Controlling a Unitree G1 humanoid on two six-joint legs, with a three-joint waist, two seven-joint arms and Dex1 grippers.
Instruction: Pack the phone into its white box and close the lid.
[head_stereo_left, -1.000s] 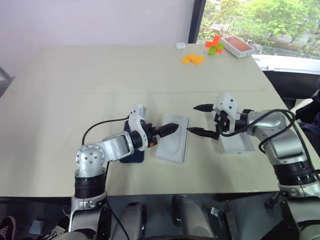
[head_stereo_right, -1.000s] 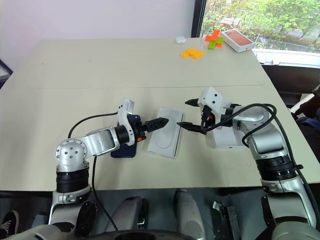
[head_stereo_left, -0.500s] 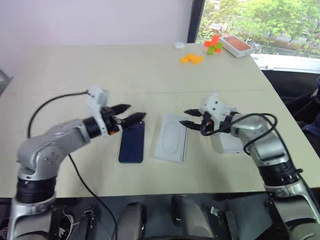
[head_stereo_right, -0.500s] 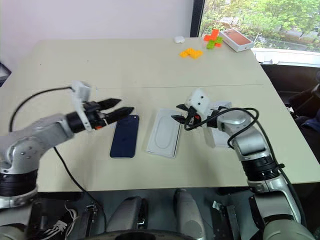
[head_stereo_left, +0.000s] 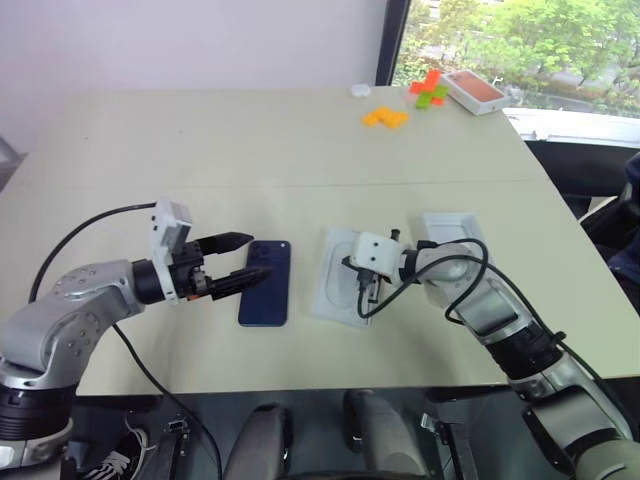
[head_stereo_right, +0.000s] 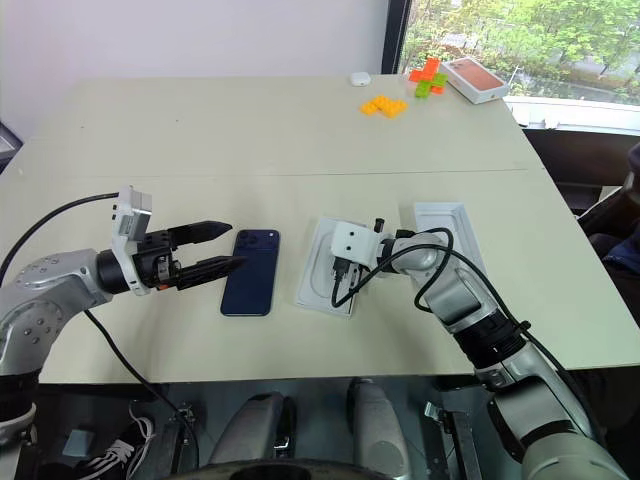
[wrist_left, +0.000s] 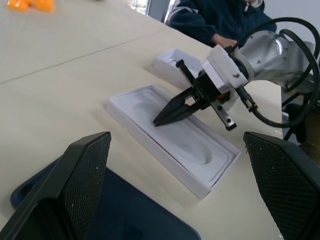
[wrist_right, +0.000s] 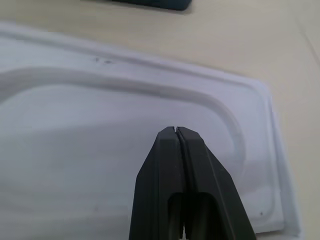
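Pale beige bench (head_stereo_left: 200, 150) carries everything. My left claw (head_stereo_left: 236, 262) stands wide, the slim glossy navy phone (head_stereo_left: 266, 283) just beyond its tips, ready for grasping. My right claw (wrist_left: 167, 114) is pinched empty, its tips over the moulded tray in an open white box; another shallow white cardboard box (head_stereo_left: 450, 232) lies behind that arm.

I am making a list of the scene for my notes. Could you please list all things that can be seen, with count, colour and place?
phone: 1, dark blue, flat on the table, between the arms
open box with moulded tray: 1, white, right of the phone
other box: 1, white, right of the tray
orange-topped box: 1, far right corner
blocks: several, orange, green, far side
table: 1, beige
person: 1, dark sleeves, beyond the table
left gripper: jaws open, beside the phone
right gripper: jaws shut, over the tray
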